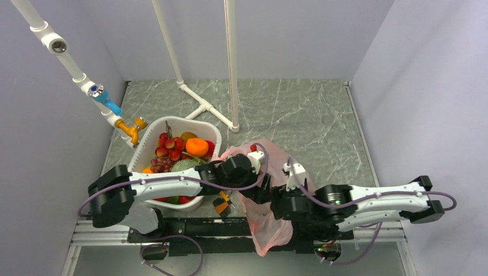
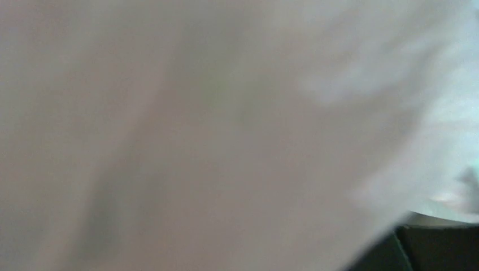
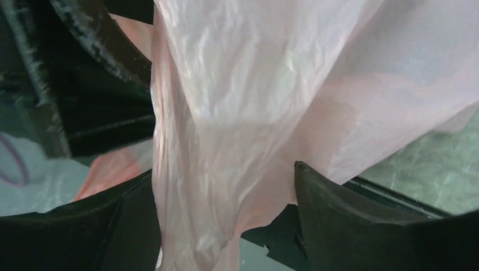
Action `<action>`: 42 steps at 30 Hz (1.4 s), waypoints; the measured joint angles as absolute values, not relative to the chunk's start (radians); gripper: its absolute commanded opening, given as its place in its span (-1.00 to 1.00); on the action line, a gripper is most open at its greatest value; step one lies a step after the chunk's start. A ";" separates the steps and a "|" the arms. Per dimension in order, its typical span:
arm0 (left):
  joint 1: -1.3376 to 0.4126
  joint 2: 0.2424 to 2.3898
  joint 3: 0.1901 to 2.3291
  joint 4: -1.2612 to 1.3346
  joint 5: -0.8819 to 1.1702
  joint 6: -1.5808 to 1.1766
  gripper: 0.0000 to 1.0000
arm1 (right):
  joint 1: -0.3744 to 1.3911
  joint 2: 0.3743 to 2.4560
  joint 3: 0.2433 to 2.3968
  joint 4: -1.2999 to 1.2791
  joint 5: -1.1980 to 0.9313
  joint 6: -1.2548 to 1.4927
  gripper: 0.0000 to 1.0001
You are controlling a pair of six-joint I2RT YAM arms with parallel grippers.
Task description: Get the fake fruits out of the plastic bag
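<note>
From above, the bag (image 1: 269,227) sags between my left gripper (image 1: 253,184) and right gripper (image 1: 275,202), its tail hanging over the near edge of the table (image 1: 311,115). No fruits show inside it.

Left wrist: only blurred pink film, so I cannot tell whether that gripper is clenched; perhaps it is buried in the bag.

Right wrist: my fingers (image 3: 350,226) are closing on a gathered fold.

The risks are that a hard pull tears the thin film, or that fruits spill off the edge.

Bright, even light; left wrist view wholly out of focus.
</note>
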State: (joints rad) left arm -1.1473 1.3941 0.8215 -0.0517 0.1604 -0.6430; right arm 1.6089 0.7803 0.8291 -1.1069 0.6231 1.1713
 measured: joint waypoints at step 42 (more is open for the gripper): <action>-1.245 1.819 1.110 0.005 0.025 -0.593 0.35 | 1.611 0.628 0.707 -1.068 0.595 1.219 -1.00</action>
